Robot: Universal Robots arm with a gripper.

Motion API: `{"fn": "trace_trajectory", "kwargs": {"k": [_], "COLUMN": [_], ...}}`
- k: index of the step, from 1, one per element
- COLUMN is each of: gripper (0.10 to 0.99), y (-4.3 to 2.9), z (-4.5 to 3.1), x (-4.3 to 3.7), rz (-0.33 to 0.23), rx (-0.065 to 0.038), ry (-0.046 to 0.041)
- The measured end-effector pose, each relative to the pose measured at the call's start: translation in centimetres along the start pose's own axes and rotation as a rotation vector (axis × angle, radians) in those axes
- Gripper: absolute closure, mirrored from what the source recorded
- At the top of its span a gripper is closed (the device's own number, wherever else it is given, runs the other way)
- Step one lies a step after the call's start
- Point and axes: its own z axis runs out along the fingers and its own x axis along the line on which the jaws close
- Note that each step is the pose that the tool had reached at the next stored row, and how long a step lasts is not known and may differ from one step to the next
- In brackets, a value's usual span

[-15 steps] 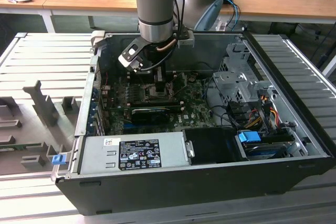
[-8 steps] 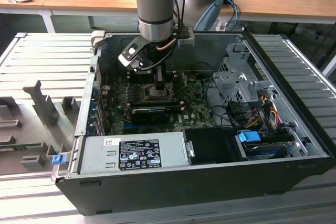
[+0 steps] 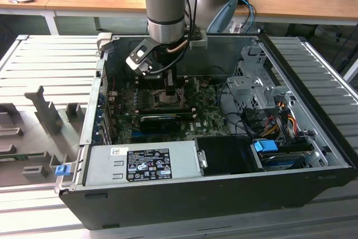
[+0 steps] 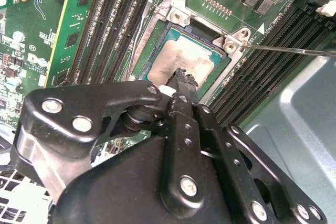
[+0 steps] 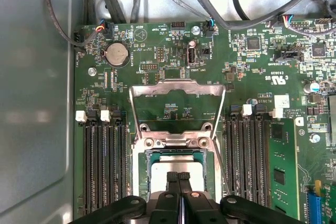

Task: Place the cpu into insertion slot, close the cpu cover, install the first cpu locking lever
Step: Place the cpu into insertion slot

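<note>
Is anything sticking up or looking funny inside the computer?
Yes. The cpu cover is flipped open, away from the insertion slot, not down over the cpu. A thin metal lever sticks out loose beside the slot. The cpu itself lies flat, under the shut gripper.

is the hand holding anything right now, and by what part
Nothing is held. The hand is shut, tips together at the face of the cpu, which lies in the insertion slot.
</note>
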Motion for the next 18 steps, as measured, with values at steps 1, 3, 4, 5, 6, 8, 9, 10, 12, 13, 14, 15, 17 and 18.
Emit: {"fn": "trace_trajectory", "kwargs": {"k": [1,3,4,5,6,8,9,10,12,13,14,15,17,18], "gripper": [0.98,0.98,0.98,0.98,0.98,0.98,0.98,0.98,0.98,0.98,0.98,0.98,0.98,0.98], "y": [0.0,0.01,0.01,0.01,0.01,0.01,0.01,0.01,0.02,0.01,0.01,0.02,0.02,0.02], "z": [-0.01,-0.07,-0.09,-0.1,-0.1,-0.12,-0.13,-0.15,-0.16,-0.17,-0.17,-0.18,-0.19,-0.2], "x": [0.0,0.0,0.0,0.0,0.0,0.0,0.0,0.0,0.01,0.0,0.0,0.0,0.0,0.01], "rz": [0.0,0.0,0.0,0.0,0.0,0.0,0.0,0.0,0.0,0.0,0.0,0.0,0.0,0.0], "rx": [0.0,0.0,0.0,0.0,0.0,0.0,0.0,0.0,0.0,0.0,0.0,0.0,0.0,0.0], "ry": [0.0,0.0,0.0,0.0,0.0,-0.0001,0.0,-0.0001,0.0001,0.0,-0.0001,-0.0001,-0.0001,0.0]}}
